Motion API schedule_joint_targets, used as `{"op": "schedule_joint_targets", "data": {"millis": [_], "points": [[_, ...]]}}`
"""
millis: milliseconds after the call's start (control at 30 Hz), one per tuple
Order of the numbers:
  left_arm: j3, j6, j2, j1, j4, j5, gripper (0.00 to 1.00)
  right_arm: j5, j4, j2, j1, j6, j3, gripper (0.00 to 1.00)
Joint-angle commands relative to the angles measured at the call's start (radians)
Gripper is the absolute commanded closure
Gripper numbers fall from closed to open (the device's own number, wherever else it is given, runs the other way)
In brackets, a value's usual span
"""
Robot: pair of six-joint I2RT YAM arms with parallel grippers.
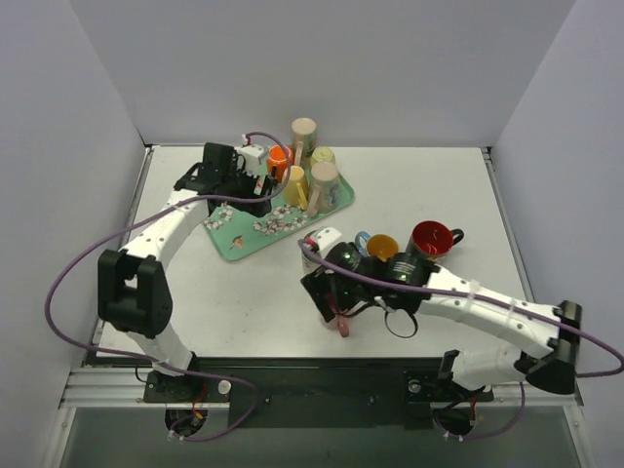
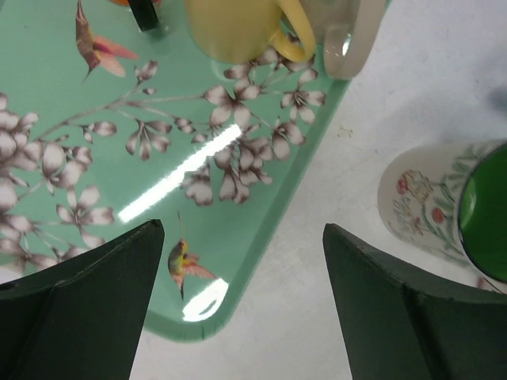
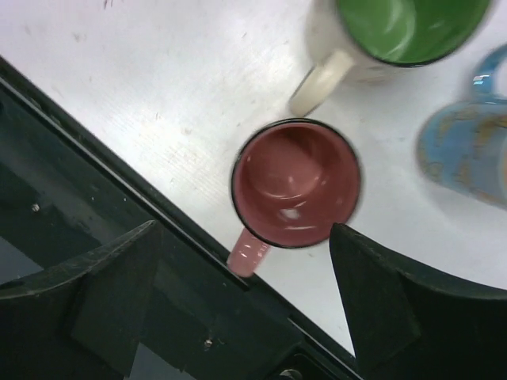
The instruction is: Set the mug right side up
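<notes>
White tabletop (image 3: 142, 87) ends at a black frame rail (image 3: 119, 182) close by the work. The right gripper (image 3: 244, 233) is spread wide and holds nothing, its dark fingers (image 3: 119, 277) above a dusty-pink ceramic mug (image 3: 295, 184). The mug stands mouth up, with its handle pointing at the rail. How high the fingers sit over the rim, and whether there is contact, cannot be told. The mug looks righted, so the sound move is a straight lift with the fingers wide, clear of rim and handle. A white mug with a green inside (image 3: 396, 32) and a blue mug (image 3: 467, 150) crowd the far side, so the free room is upward. The left gripper (image 2: 238, 237), also wide and empty, hangs over a mint flowered tray (image 2: 119, 158).
</notes>
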Motion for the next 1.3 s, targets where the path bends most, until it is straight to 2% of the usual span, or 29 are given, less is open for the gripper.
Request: {"op": "schedule_joint_targets", "data": {"millis": [0,33,167,200,300,400,467,633,833,933,1100,1267], "points": [[0.149,0.055,0.144,-0.029,0.098,-0.099,0.09,0.089,-0.053,-0.167,-0.098,0.002,-0.009,0.19],[0.187,0.047,0.182,-0.035,0.098,-0.115,0.12,0.108,-0.051,-0.187,-0.139,0.018,-0.04,0.18],[0.316,-0.087,0.268,-0.101,0.015,-0.154,0.14,0.191,-0.005,-0.291,-0.24,0.055,-0.146,0.18],[0.324,-0.171,0.277,-0.11,0.02,-0.16,0.14,0.208,0.0,-0.32,-0.248,0.067,-0.161,0.18],[0.336,-0.275,0.322,-0.161,0.084,-0.221,0.14,0.233,0.038,-0.366,-0.285,0.087,-0.215,0.18],[0.416,-0.312,0.392,-0.209,0.092,-0.38,0.15,0.21,0.056,-0.396,-0.288,0.092,-0.238,0.19],[0.465,-0.345,0.451,-0.228,0.067,-0.439,0.15,0.184,0.059,-0.402,-0.291,0.091,-0.24,0.19],[0.504,-0.44,0.544,-0.232,0.089,-0.531,0.15,0.159,0.063,-0.406,-0.288,0.094,-0.247,0.2],[0.599,-0.421,0.633,-0.242,0.083,-0.605,0.15,0.127,0.072,-0.419,-0.287,0.106,-0.272,0.21],[0.591,-0.404,0.649,-0.238,0.087,-0.646,0.15,0.116,0.082,-0.439,-0.287,0.11,-0.286,0.22],[0.453,-0.344,0.571,-0.203,0.191,-0.682,0.16,0.096,0.087,-0.452,-0.282,0.11,-0.292,0.22],[0.318,-0.286,0.485,-0.198,0.3,-0.662,0.24,0.087,0.096,-0.437,-0.281,0.104,-0.296,0.22]]}}
